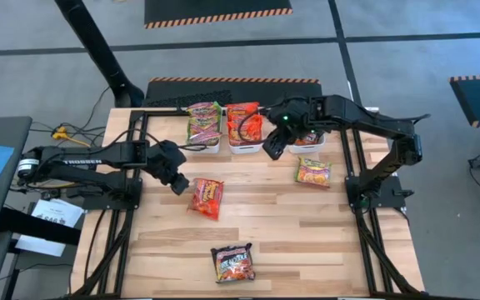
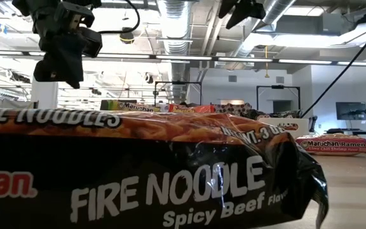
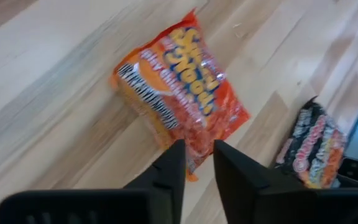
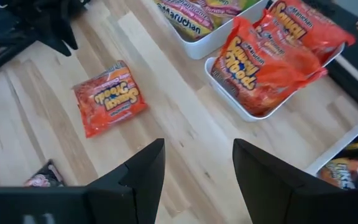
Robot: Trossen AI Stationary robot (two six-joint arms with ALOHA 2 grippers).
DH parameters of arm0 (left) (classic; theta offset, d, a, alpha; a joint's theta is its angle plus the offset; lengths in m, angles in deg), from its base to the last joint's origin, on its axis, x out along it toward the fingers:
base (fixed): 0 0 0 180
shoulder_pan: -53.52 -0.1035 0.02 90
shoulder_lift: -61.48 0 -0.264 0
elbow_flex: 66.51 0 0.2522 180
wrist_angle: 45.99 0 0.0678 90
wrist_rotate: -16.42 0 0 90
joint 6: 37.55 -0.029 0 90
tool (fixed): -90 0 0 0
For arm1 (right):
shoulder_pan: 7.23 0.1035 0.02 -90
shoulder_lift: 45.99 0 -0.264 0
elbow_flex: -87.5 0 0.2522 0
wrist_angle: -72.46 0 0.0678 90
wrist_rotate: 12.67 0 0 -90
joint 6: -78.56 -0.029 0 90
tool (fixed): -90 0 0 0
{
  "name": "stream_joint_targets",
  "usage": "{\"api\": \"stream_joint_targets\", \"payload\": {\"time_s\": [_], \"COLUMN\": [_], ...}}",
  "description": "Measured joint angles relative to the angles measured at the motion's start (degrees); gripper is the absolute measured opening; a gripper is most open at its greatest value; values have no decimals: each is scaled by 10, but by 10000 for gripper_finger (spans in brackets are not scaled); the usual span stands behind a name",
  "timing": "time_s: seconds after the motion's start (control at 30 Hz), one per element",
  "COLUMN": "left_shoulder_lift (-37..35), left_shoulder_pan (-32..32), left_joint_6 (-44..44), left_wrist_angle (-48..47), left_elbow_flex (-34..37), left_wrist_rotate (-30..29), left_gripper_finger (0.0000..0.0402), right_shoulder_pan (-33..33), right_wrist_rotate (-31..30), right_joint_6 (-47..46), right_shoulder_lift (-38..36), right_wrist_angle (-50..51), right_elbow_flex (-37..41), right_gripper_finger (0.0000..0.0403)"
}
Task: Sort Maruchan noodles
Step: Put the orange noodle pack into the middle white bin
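Orange packet [image 1: 207,198] just beside left pincer [image 1: 179,185], nearly closed, empty | right pincer [image 1: 272,150] open above bins [image 1: 246,146]

The left arm reaches in from its side, its pincer [image 1: 177,182] angled downward with fingers [image 3: 168,168] nearly closed, holding nothing. The right arm stretches across, its pincer [image 1: 272,148] half open and empty.

Even, bright light falls from overhead; in the low view long ceiling strip lights [image 2: 189,58] glow white. The wooden table [image 1: 307,225] shows only soft, faint shadows. The black packet [image 2: 145,172] filling the low view carries glossy sheen. The orange packet [image 3: 176,93] in the left wrist view is blurred.
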Motion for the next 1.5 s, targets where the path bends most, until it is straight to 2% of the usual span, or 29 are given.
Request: {"api": "stream_joint_targets", "payload": {"time_s": [0.17,0.27,0.43,0.73,0.93,1.2,1.4,1.5], "left_shoulder_lift": [0,0,-2,-2,-5,-22,-27,-28], "left_shoulder_pan": [0,0,0,-1,0,0,-1,-1], "left_joint_6": [2,6,17,26,24,13,15,15], "left_wrist_angle": [-10,-21,-21,14,31,51,71,78], "left_elbow_flex": [0,0,29,70,106,151,155,155], "left_wrist_rotate": [-10,-6,32,50,61,77,82,92], "left_gripper_finger": [117,129,125,110,109,109,109,109], "right_shoulder_pan": [10,16,17,22,25,35,42,46], "right_wrist_rotate": [3,9,66,118,200,264,288,310], "right_joint_6": [-25,-27,-21,-11,-23,-25,-27,-49], "right_shoulder_lift": [15,31,68,130,176,229,229,219], "right_wrist_angle": [2,0,-7,-65,-130,-130,-137,-192], "right_elbow_flex": [1,1,1,1,1,4,67,117], "right_gripper_finger": [214,214,214,214,214,214,213,206]}}
